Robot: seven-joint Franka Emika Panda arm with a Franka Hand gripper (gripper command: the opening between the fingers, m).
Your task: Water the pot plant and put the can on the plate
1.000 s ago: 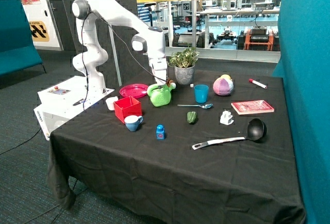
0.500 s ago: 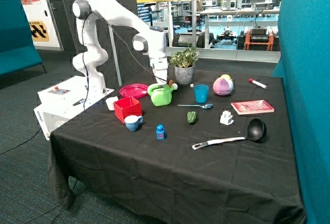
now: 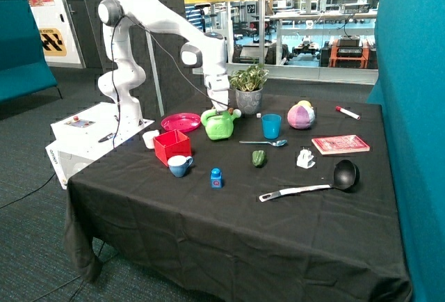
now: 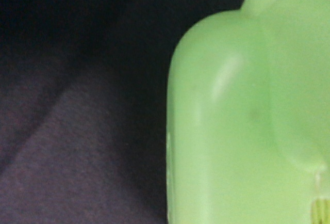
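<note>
The light-green watering can (image 3: pixel 219 126) hangs just above the black cloth, between the magenta plate (image 3: pixel 179 122) and the pot plant (image 3: pixel 248 88). Its spout tip points at the grey pot and is close to it. My gripper (image 3: pixel 222 109) comes down from above and is shut on the can's handle. In the wrist view the can's rounded green body (image 4: pixel 247 121) fills one side, with dark cloth beside it. The plate lies flat with nothing on it, just behind the red box.
A blue cup (image 3: pixel 271 126) and a spoon (image 3: pixel 264 142) are near the can. A red square box (image 3: pixel 172 146), a white-and-blue cup (image 3: pixel 179 165) and a small white cup (image 3: pixel 150 138) sit by the plate. A ball (image 3: pixel 301 115), a book (image 3: pixel 340 144) and a ladle (image 3: pixel 344 174) lie farther off.
The gripper and the can have risen a little and moved toward the pot plant. The spout is now closer to the pot.
</note>
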